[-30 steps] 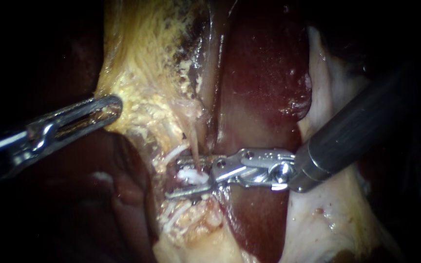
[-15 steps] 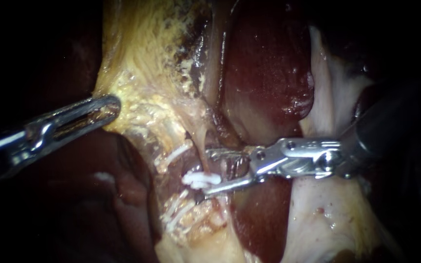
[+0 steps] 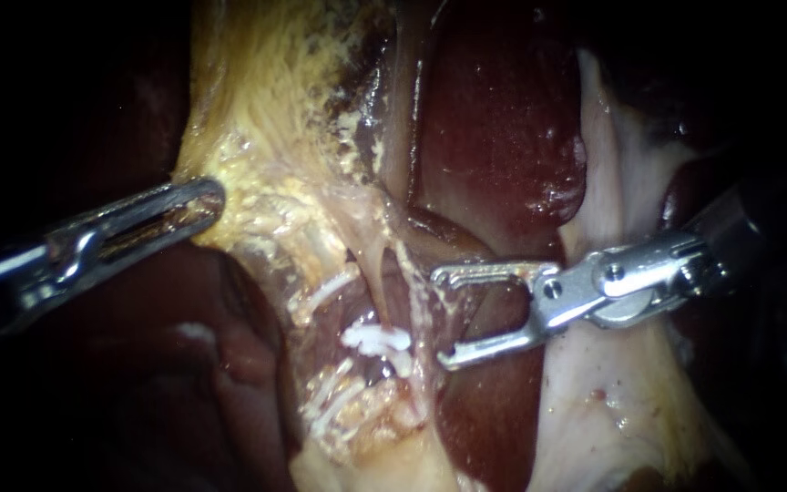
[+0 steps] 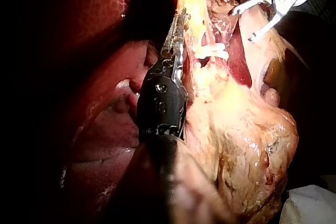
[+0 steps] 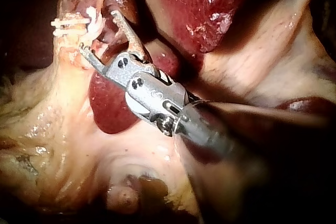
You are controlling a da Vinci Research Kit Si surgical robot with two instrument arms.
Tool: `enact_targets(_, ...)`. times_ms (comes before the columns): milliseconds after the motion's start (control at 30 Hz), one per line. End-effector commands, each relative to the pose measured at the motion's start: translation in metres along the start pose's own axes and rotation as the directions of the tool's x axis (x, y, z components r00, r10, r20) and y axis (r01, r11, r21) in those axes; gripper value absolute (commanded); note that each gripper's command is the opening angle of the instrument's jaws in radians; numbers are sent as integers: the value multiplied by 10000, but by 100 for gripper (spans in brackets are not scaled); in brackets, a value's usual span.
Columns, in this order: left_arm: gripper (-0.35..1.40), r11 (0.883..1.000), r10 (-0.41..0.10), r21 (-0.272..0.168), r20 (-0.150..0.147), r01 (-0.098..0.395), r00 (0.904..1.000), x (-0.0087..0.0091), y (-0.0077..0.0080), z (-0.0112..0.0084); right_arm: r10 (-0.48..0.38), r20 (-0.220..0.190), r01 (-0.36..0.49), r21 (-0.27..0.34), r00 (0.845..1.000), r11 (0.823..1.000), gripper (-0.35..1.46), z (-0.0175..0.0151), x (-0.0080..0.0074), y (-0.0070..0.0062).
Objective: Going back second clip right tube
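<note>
A thin pale tube (image 3: 372, 273) runs down from the yellow tissue and carries a white clip (image 3: 375, 339). My right instrument (image 3: 439, 317) stands just to the right of that clip. Its jaws are wide open, hold nothing and stand clear of the tube. The right wrist view shows the same open jaws (image 5: 98, 31) just short of the white clips (image 5: 68, 23). My left instrument (image 3: 184, 205) is shut on the edge of the yellow fatty tissue (image 3: 266, 118) and holds it out to the left. The left wrist view shows this grip (image 4: 176, 32) and the clip (image 4: 212, 52).
More white clips sit on a strand to the left (image 3: 325, 290) and on the pale tissue below (image 3: 330, 401). Dark red liver (image 3: 494, 128) fills the space behind and beneath the right jaws. Pale tissue (image 3: 612, 392) lies under the right shaft.
My right instrument has drawn back to the right, off the tube, and its jaws have spread wider. The white clip stays on the tube. The left instrument has not moved.
</note>
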Motion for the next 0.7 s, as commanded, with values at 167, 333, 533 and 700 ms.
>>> enact_targets(167,-35,10000,0,-10,9,0,10000,1,0,2,-150,-249,147,-121,9996,9998,60,-17,16,4)
enact_targets(333,-35,10000,0,12,0,0,10000,2,-1,2,-65,-520,57,-167,9986,9998,60,-28,26,7)
enact_targets(533,-35,10000,3,14,0,-3,10000,2,0,3,-39,-747,21,-236,9972,9997,60,-30,28,9)
enact_targets(700,-35,10000,8,41,-9,-8,10000,2,0,4,-96,-851,71,-292,9963,9995,60,-30,25,11)
